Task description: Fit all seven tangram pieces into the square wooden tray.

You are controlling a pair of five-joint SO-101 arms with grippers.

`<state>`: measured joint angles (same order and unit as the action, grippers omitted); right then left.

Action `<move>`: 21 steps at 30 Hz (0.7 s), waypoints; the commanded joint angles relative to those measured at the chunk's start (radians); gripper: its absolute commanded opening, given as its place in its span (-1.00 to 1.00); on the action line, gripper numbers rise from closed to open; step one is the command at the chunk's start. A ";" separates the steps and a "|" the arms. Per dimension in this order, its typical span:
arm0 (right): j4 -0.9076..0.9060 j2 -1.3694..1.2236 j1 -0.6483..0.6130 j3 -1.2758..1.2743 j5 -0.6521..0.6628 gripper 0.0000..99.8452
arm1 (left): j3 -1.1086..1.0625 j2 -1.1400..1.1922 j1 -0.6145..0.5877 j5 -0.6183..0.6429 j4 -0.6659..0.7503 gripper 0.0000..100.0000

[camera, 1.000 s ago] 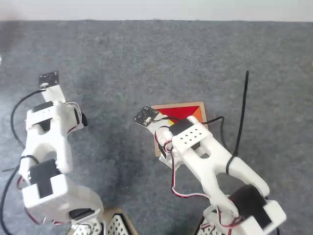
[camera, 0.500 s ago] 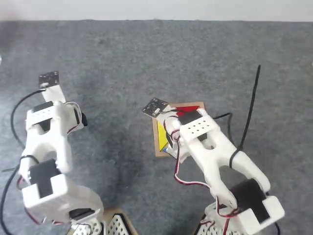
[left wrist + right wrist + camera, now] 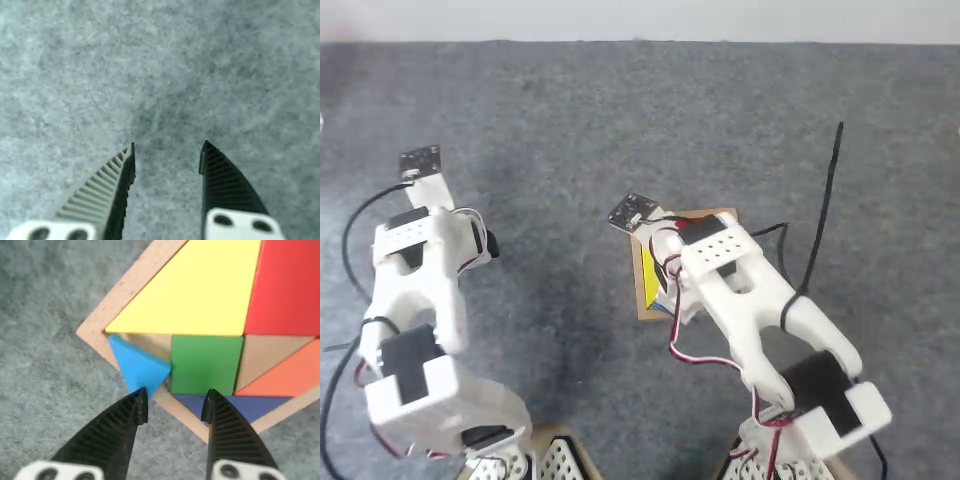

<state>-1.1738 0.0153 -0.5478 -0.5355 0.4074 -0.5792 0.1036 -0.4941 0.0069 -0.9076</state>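
Grey fuzzy tabletop [image 3: 570, 130] lies under me. My right pincer [image 3: 176, 395] hangs open by the blue triangle [image 3: 137, 367], which sits crooked in the corner of the wooden tray [image 3: 100, 325], beside the green square [image 3: 206, 362]. My left pincer [image 3: 167, 150] is open too, well apart from the tray.

This looks like a robotics lab bench or a maker's test rig. In the high view a grey felt mat [image 3: 620, 110] covers the table and ends at a pale strip [image 3: 640, 18] at 12 o'clock. A white plastic left arm [image 3: 415, 290] and right arm [image 3: 760, 310], with exposed wires [image 3: 672, 350], rise from perforated mounting plates [image 3: 555, 462] at 6 o'clock. A loose black cable [image 3: 820, 210] stands at 3 o'clock.
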 commanded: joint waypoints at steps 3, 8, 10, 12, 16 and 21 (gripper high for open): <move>-0.005 0.091 0.012 0.052 0.002 -0.62 | 0.039 -0.006 -0.003 -0.008 -0.006 -0.58; -0.033 0.185 0.008 0.021 -0.011 -0.62 | 0.039 -0.006 -0.003 -0.008 -0.006 -0.58; -0.042 0.200 -0.021 -0.014 -0.009 -0.62 | 0.039 -0.006 -0.003 -0.008 -0.006 -0.58; -0.036 0.214 -0.054 -0.063 -0.009 -0.62 | 0.039 -0.006 -0.003 -0.008 -0.006 -0.58; -0.007 0.205 -0.110 -0.133 -0.012 -0.62 | 0.039 -0.006 -0.003 -0.008 -0.008 -0.58; 0.045 0.202 -0.111 -0.158 -0.011 -0.62 | 0.039 -0.006 -0.003 -0.008 -0.008 -0.58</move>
<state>-1.1492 0.1826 -0.6506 -0.6997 0.4058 -0.5792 0.1036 -0.4941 0.0069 -0.9076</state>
